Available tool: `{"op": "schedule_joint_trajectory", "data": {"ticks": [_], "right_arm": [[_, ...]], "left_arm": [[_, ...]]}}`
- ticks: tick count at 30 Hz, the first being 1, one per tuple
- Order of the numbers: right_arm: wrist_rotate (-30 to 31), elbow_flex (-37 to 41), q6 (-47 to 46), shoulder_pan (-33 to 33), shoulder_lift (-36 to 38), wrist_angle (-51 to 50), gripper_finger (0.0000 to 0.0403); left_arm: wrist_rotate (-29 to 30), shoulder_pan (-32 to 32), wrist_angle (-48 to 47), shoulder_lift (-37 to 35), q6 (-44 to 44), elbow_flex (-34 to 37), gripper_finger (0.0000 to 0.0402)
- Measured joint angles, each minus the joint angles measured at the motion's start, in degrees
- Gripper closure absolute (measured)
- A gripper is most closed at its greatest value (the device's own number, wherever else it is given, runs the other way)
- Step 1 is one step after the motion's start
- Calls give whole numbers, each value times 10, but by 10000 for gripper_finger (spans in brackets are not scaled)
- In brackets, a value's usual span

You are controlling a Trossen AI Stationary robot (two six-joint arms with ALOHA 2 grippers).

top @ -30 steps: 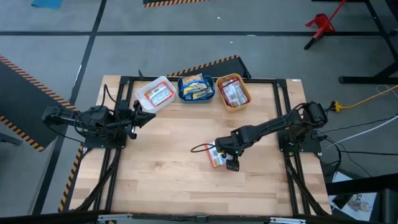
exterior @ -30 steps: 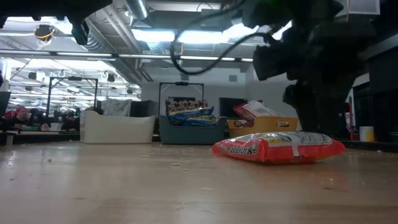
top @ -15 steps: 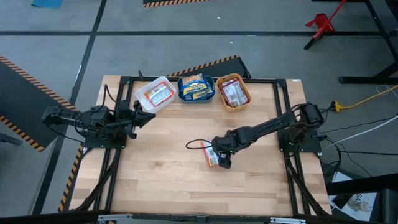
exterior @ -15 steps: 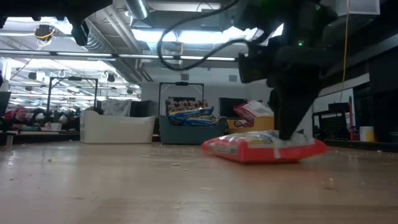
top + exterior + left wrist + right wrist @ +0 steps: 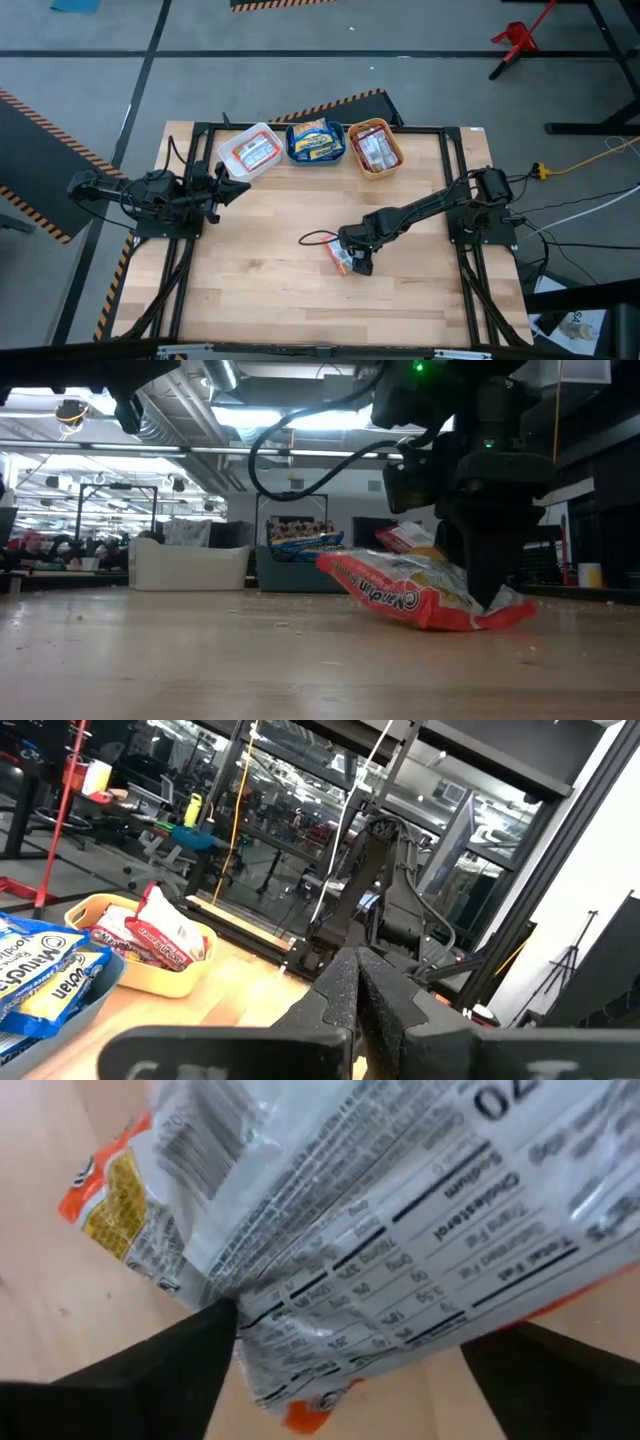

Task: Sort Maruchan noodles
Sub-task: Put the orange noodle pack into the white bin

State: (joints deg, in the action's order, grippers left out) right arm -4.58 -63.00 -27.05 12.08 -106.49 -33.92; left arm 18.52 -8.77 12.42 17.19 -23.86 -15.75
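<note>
One orange-red Maruchan packet (image 5: 339, 256) lies near the table's middle, and its white back with the nutrition label (image 5: 400, 1210) fills the right wrist view. My right gripper (image 5: 356, 263) stands over the packet's right part and is still wide open around it. More packets fill the white bin (image 5: 250, 151), the teal bin (image 5: 316, 141) and the orange bin (image 5: 376, 147) along the far edge. My left gripper (image 5: 236, 186) waits shut above the table's left side, near the white bin. My right gripper has the packet's right end (image 5: 330, 1350) between its two open fingers (image 5: 170, 1370), coming from above and pointing down. The packet sits tilted: its left end (image 5: 345, 570) is raised, and its right end (image 5: 510, 615) rests on the table.
The three bins stand in a row at the far edge, each holding packets. Bare wood (image 5: 270, 290) stretches in front of the packet and to its left. A black cable (image 5: 312, 238) loops just left of my right gripper.
My right gripper has moved a little toward the table's left and come down onto the packet, sliding it leftward. The packet lay flat a second ago. Now its left end is tipped up while its right end stays on the table.
</note>
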Motion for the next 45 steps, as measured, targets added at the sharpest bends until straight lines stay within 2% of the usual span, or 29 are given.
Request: {"op": "schedule_joint_trajectory", "data": {"ticks": [4,14,20,29,45], "right_arm": [[15,0,0,0,-3,0,81],[41,1,5,-1,-3,3,293],[69,-8,23,-1,-6,13,388],[102,-80,100,-29,-8,10,398],[119,-257,308,-202,-17,54,401]], "left_arm": [[0,0,0,0,0,0,401],[0,0,0,0,0,0,401],[0,0,0,0,-1,0,401],[0,0,1,0,-16,0,401],[0,0,13,0,-16,0,401]]}}
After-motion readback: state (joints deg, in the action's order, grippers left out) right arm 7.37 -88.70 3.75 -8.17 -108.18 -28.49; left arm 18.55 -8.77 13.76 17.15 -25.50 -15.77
